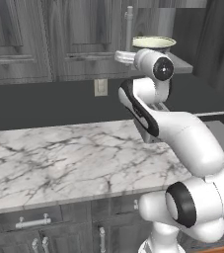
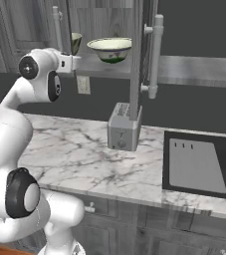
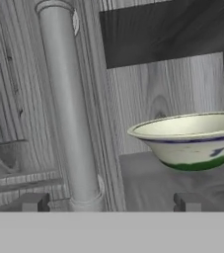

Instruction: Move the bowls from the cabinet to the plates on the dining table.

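Gripper [image 3: 111, 201] is spread wide w/ nothing between the tips, both dark fingertips [image 3: 33, 201] poking up at the bottom of the hand view. A cream bowl [image 3: 192, 140] sits upright on the cabinet shelf [image 3: 148, 183] ahead of the gripper, off toward the right-hand tip in hand view, not touching either one. Toward the left-hand tip stands the silver bar handle [image 3: 69, 108] of the cabinet door [image 3: 15, 99], close in front. In right base view the same bowl [image 2: 110, 50] rests on the shelf beside the open door's handle [image 2: 156, 55], and a 2nd bowl [image 2: 76, 42] shows partly behind the wrist, further in. Left base view shows a bowl rim [image 1: 154, 42] just above the arm's wrist. Below, on the marble counter [image 2: 84, 159], a toaster [image 2: 123, 127] stands under the shelf, w/ a dark sink [image 2: 201, 167] off to its right.
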{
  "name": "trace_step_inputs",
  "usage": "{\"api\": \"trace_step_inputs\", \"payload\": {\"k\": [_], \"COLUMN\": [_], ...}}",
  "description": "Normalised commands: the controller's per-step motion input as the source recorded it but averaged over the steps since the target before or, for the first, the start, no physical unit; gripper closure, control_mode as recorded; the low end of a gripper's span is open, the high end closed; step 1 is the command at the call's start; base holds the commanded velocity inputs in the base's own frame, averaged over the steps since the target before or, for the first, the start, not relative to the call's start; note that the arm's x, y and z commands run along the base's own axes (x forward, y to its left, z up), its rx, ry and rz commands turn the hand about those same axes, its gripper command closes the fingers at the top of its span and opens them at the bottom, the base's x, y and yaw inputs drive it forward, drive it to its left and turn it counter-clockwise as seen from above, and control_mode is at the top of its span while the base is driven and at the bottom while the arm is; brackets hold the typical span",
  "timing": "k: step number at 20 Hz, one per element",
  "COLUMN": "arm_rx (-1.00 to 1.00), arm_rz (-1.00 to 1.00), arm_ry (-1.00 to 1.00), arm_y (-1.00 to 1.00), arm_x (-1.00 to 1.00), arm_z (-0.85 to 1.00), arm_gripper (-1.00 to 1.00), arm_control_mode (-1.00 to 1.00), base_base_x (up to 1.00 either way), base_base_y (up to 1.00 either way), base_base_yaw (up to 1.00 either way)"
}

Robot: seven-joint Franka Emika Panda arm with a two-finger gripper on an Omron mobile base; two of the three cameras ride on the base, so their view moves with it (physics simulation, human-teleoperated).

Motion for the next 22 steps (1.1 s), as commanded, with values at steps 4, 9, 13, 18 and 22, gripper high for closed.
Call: {"api": "trace_step_inputs", "payload": {"k": [4,9,13,18,22], "arm_rx": [0.00,0.00,0.00,0.00,0.00], "arm_rz": [-0.04,-0.02,-0.02,-0.01,0.00], "arm_ry": [0.03,0.05,0.05,0.03,0.00], "arm_y": [0.00,0.00,0.00,0.00,0.01], "arm_x": [0.59,0.57,0.49,0.29,0.03], "arm_z": [0.00,0.00,0.00,0.00,0.00], "arm_gripper": [-1.00,-1.00,-1.00,1.00,1.00], "arm_control_mode": [-1.00,-1.00,-1.00,-1.00,-1.00], "base_base_x": [0.00,0.00,0.00,0.00,0.00], "base_base_y": [0.00,0.00,0.00,0.00,0.00], "base_base_yaw": [0.00,0.00,0.00,0.00,0.00]}}
